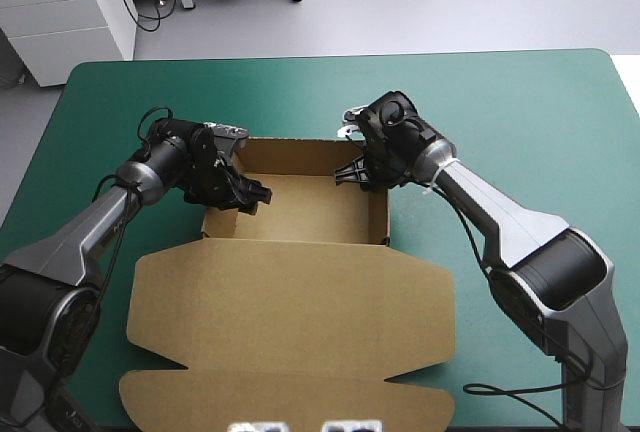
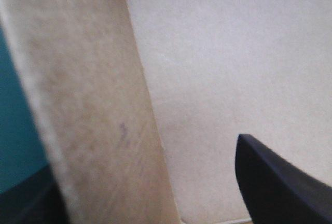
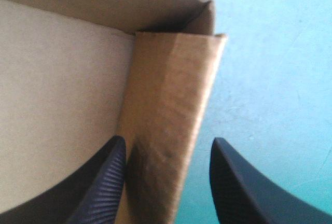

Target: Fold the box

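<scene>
**Brown board tray standing, lid flat, both grippers astride the side walls**

Teal-green table cover (image 1: pixel 520 112) fills most of the high view, showing along the upper part and both sides of the frame. On it, from the centre down to the bottom edge of the frame, lies the brown cut-board box (image 1: pixel 290 292). Its walls are raised into an open rectangular tray at centre frame. Its broad lid lies flat below the tray, with notched flaps reaching the lower left and lower right.

At centre left of the high view, the left gripper (image 1: pixel 248 195) sits at the tray's left wall (image 1: pixel 206 224), partway along it. At centre right, the right gripper (image 1: pixel 352 174) sits at the far end of the right wall (image 1: pixel 386 214).

In the left wrist view the gripper stands wide, with the left wall rising between its fingers. One black finger (image 2: pixel 282 185) is inside the tray over the pale floor, clearly apart from the wall. The other shows only as a dark patch (image 2: pixel 26 200) outside the wall, next to a strip of the cover.

In the right wrist view the gripper is also spread, straddling the right wall, with the tray's corner just ahead of it. The ribbed inner finger (image 3: pixel 104 182) sits close against the wall's inside face. The outer finger (image 3: pixel 249 187) hangs over the cover, apart from the board.
</scene>
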You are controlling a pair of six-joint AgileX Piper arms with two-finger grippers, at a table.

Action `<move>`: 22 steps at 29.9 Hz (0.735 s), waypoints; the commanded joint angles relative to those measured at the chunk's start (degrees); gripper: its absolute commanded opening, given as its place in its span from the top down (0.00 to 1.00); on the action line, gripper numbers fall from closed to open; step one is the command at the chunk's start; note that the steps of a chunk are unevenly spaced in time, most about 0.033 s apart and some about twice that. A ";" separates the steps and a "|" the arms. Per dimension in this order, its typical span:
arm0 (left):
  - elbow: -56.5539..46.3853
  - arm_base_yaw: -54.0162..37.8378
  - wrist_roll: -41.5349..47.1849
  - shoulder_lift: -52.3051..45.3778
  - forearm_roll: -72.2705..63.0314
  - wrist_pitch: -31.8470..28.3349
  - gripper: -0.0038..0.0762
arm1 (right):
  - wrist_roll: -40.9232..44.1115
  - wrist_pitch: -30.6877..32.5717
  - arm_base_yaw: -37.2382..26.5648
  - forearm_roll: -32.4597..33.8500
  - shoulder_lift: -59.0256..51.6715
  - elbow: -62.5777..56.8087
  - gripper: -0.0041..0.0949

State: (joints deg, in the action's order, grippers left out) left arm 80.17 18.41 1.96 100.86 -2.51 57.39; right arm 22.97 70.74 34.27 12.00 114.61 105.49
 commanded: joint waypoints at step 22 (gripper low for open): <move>20.26 0.25 0.17 -7.01 4.21 16.48 0.29 | -5.15 0.76 -0.27 3.02 -10.34 25.95 0.49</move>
State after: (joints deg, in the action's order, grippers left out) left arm 98.24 18.41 1.92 99.10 1.80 70.62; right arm 18.74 71.61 34.27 13.15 109.69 129.20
